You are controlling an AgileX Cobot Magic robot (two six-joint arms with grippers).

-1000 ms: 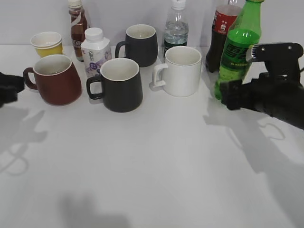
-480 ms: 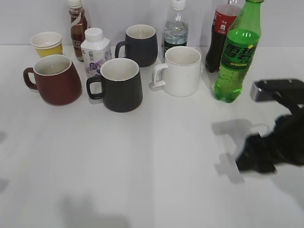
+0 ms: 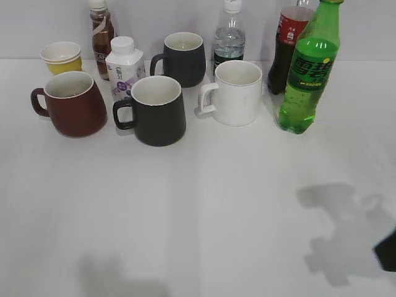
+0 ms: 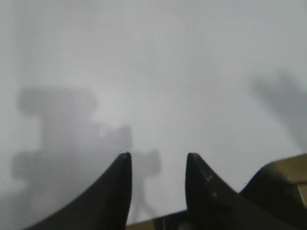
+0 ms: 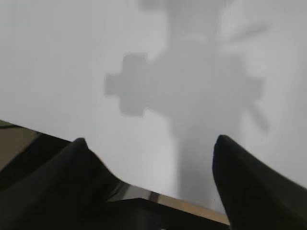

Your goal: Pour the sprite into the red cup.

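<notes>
Sprite bottle [image 3: 307, 71], dark green label with bright green characters, stands upright at rear right beside a red-labelled cola bottle [image 3: 286, 46]. Red cup [image 3: 71, 103] at far left. Left gripper [image 4: 156, 165] narrowly parted, right gripper [image 5: 148, 148] wide open; both empty over bare white table [image 3: 198, 204], well apart from the bottle.

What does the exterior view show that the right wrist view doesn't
Only the exterior view shows the drinkware: the sprite standing upright at the right, the red cup far left, black and white mugs and other bottles. Only the right wrist view shows the right gripper, open and empty over bare surface. Both show the white table and an arm's shadow on it.
</notes>
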